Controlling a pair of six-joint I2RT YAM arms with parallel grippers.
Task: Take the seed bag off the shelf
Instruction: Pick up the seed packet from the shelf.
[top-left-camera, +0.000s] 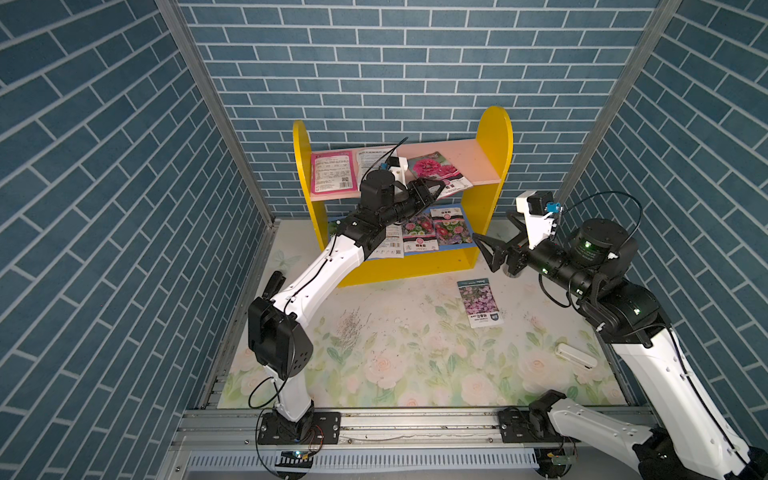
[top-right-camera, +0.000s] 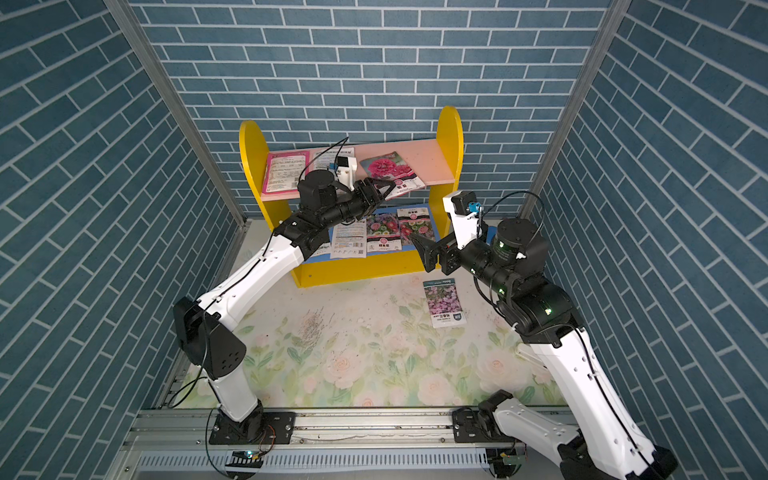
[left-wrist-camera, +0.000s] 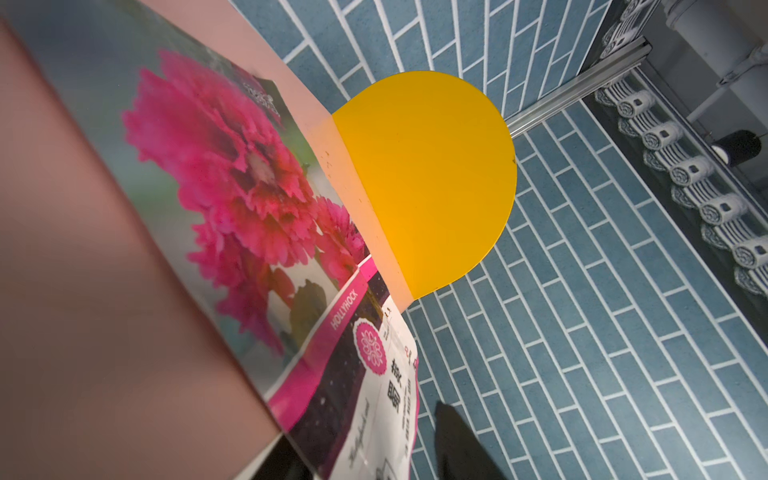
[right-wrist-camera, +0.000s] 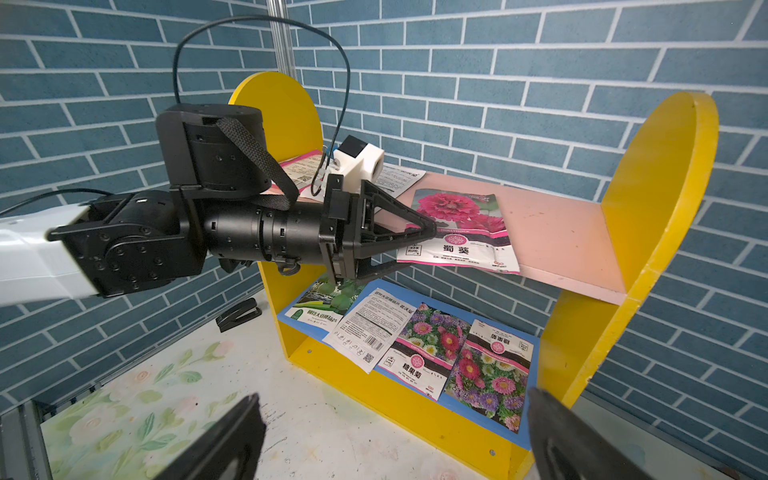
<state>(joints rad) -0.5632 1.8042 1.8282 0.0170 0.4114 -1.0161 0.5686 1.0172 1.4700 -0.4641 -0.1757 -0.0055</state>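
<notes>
On shelf (top-left-camera: 494, 137) upper board (top-left-camera: 473, 160), right half: seed bag (top-left-camera: 434, 168), overhanging front edge. Before shelf, on table (top-left-camera: 415, 374): another bag (top-left-camera: 480, 302).

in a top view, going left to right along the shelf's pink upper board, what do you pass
left yellow side panel → pink-bordered packet → white printed packet → hollyhock seed packet → right yellow side panel
</notes>
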